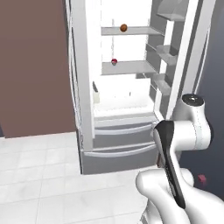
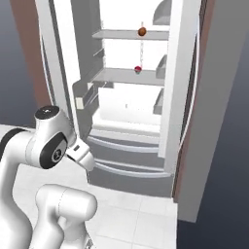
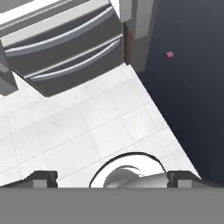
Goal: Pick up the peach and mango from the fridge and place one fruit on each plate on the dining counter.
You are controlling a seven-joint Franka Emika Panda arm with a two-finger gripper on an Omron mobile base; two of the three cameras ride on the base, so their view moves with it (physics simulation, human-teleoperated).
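We see the fridge [image 1: 127, 87] standing open on a floor of pale square tiles [image 1: 39, 183], well ahead of and above the gripper [image 3: 112, 178], which points down at that floor. In both base views we count two small fruits inside: an orange-brown one [image 1: 124, 28] on the upper shelf [image 1: 131, 31] and a smaller red one [image 1: 114, 61] on the shelf below it [image 1: 129, 67], both far above the gripper; which is the peach and which the mango we cannot tell at this size. Two wide grey drawers [image 1: 118, 144] close the bottom of the fridge, and in the hand view these same two drawers [image 3: 65, 48] lie beyond the fingertips [image 3: 41, 178], across bare tile. Of the gripper we see two dark tips set far apart, near opposite sides of the hand view, with nothing between them, so it stands wide and holds nothing. The left base view shows a brown wall [image 1: 35, 65] beside the fridge and three door bins [image 1: 168, 52] on the open door; the right base view shows the same door's bins [image 2: 85, 95] too. A dark surface [image 3: 192, 87] borders the tiles to one side of the gripper, and on it sits one small red cube [image 3: 169, 54], which the left base view also catches [image 1: 201, 179] low beside the arm.
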